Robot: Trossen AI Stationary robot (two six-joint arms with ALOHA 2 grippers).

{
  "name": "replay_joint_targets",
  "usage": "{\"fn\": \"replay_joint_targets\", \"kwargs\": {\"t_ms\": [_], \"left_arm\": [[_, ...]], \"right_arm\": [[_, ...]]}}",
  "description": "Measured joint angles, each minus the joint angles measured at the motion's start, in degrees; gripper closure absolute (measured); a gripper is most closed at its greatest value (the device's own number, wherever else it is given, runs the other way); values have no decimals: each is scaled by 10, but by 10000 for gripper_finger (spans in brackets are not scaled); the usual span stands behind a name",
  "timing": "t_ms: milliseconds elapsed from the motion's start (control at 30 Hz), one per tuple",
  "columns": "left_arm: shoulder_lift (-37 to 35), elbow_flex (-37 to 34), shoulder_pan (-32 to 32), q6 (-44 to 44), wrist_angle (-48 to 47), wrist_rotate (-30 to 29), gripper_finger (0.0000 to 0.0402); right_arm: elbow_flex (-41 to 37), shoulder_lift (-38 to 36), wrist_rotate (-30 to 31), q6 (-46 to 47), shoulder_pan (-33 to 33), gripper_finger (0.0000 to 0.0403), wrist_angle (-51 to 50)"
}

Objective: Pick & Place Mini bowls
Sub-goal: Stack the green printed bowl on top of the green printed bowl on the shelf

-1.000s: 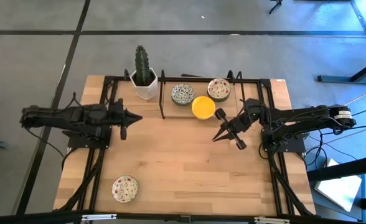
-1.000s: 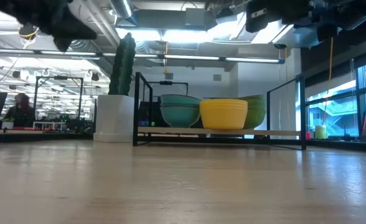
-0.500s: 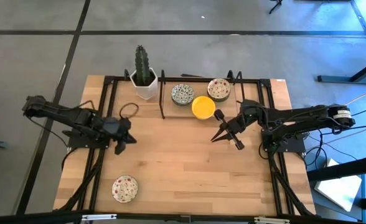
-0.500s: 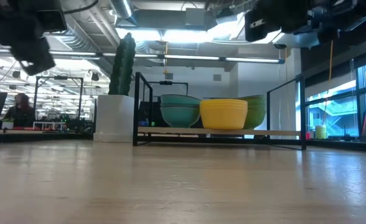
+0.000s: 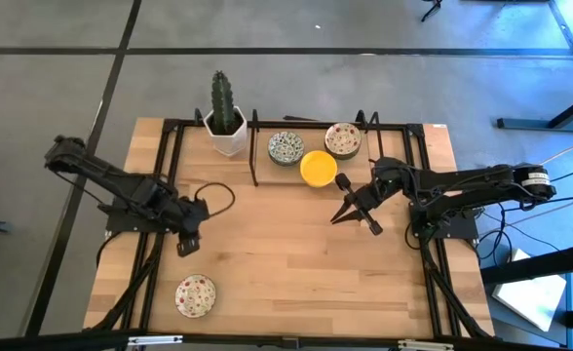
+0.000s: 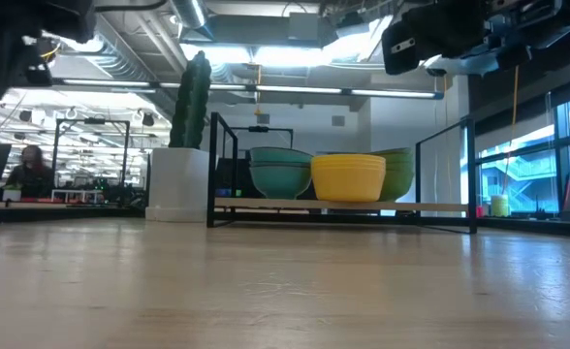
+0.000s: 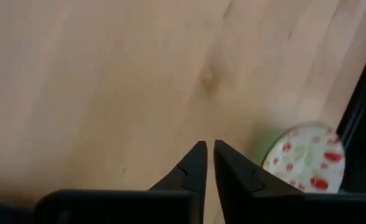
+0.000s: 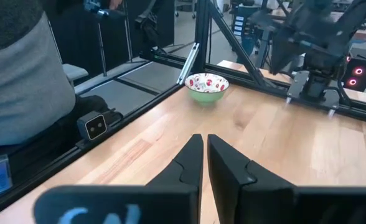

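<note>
The left gripper (image 5: 183,243), fingers nearly together and empty, hangs above the table (image 5: 286,263) near the speckled bowl (image 5: 196,295) at the front-left corner. The right gripper (image 5: 355,216), likewise closed on nothing, waits mid-table.

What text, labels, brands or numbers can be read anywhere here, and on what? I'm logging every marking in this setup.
None is readable.
Light-blue marks on the right hand's housing: too blurred and cut off at the picture's edge to read.
Small black box beside the table: two round lenses, no legible label.
Speckled mini bowl, white cactus pot and wooden table: no lettering visible.
</note>
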Motion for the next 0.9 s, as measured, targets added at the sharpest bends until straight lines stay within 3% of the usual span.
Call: {"fn": "replay_joint_targets", "kwargs": {"t_ms": [300, 467, 667, 900], "left_arm": [[71, 0, -55, -62, -2, 89, 293], [115, 0, -117, -90, 66, 116, 237], [172, 0, -184, -115, 134, 52, 196], [238, -6, -199, -150, 135, 89, 181]], "right_arm": [[0, 0, 0, 0, 0, 377, 9], [0, 0, 0, 0, 0, 377, 6], [0, 0, 0, -1, 0, 377, 4], [0, 0, 0, -1, 0, 377, 4]]}}
